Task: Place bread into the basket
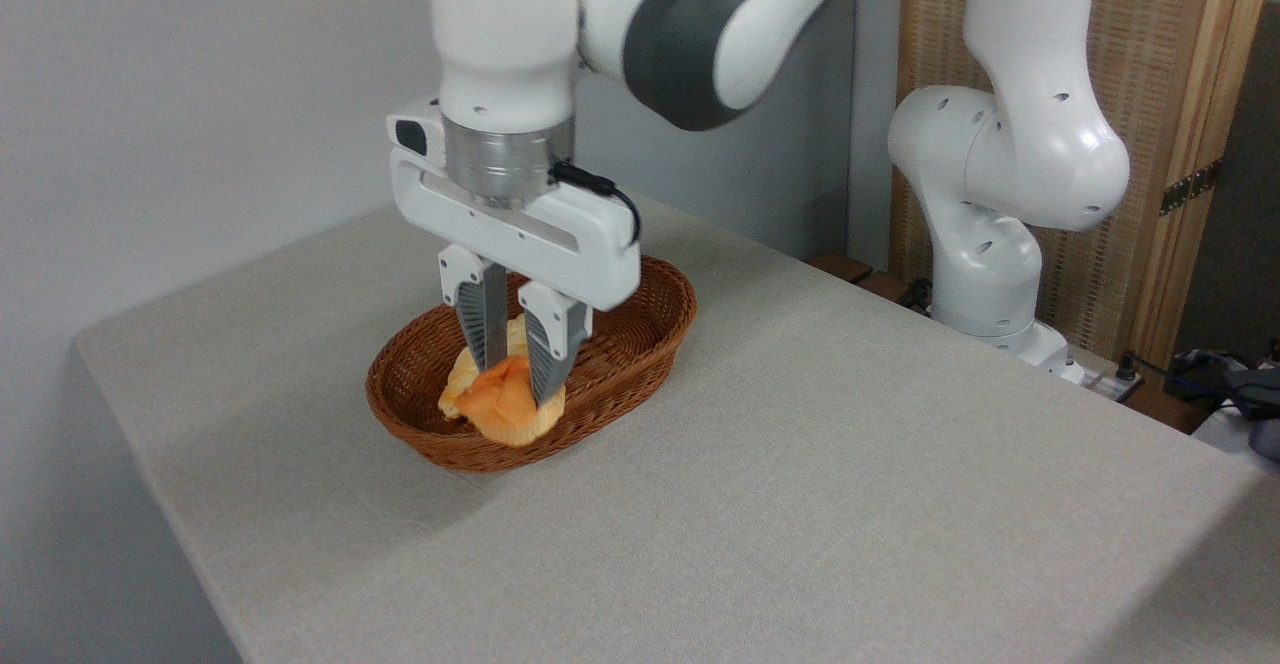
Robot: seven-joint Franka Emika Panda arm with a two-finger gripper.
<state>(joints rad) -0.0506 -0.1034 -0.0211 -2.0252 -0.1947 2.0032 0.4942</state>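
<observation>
Pinching the orange bun (512,406) between the gripper (518,384) fingers, low inside the wicker basket (640,329), beside a paler bread piece (458,384); nearing completion, with only releasing and withdrawing seemingly remaining

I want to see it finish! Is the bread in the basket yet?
Nearly. The orange bun is already down inside the basket, beside a paler piece of bread. The gripper has its fingers closed around the bun. What seems left is to let go and lift away.
</observation>
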